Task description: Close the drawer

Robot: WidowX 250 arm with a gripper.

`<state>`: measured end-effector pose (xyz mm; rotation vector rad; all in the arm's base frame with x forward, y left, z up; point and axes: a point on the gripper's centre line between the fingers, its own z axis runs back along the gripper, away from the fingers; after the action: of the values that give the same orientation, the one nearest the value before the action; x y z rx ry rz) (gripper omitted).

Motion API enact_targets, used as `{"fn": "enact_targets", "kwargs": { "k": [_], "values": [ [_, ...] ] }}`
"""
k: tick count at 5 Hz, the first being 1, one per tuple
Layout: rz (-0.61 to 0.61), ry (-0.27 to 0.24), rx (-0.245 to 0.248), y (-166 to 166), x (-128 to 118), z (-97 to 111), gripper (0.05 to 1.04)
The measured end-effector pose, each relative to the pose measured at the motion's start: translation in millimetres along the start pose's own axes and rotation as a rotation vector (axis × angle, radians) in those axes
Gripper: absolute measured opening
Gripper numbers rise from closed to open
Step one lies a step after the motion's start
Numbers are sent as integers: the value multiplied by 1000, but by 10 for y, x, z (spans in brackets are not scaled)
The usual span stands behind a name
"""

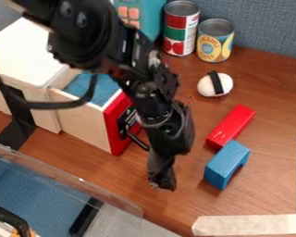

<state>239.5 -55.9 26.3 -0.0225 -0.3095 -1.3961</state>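
Red and flat, the front panel of the pale wooden, blue-lined box drawer is facing four o'clock, while the drawer is jutting well out of the white-topped wooden cabinet at ten o'clock in the view. Closing is therefore remaining to be done: a good part of the drawer's side and its blue inside are showing, and the work is probably calling for a push on the red front toward ten o'clock. Jointed and black, the robot arm is entering from eleven o'clock, and its black two-finger gripper is hanging near six o'clock, at five o'clock from the red front. Whether that gripper is spread or pressed together I cannot tell; no object is visibly sitting in its grasp. Its upper body is passing just beside the dark bar-like handle, and whether the two are touching is staying hard to make out. Arm and wrist are hiding the far upper part of the red front, a looping black cable is crossing the drawer's opening and masking some of its rim, and the view's left edge is cutting off the cabinet at nine o'clock.
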Motion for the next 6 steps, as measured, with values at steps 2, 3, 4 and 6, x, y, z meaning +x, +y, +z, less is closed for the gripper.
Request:
{"fn": "enact_targets", "kwargs": {
  "k": [2, 3, 4, 6],
  "values": [
    [-5, 3, 66, 79, -47, -22, 999],
    [19, 1, 80, 115, -86, -26, 999],
    [53, 7, 86, 137, -188, -13, 999],
    [75, 36, 102, 123, -344, 78, 998]
  ]
}}
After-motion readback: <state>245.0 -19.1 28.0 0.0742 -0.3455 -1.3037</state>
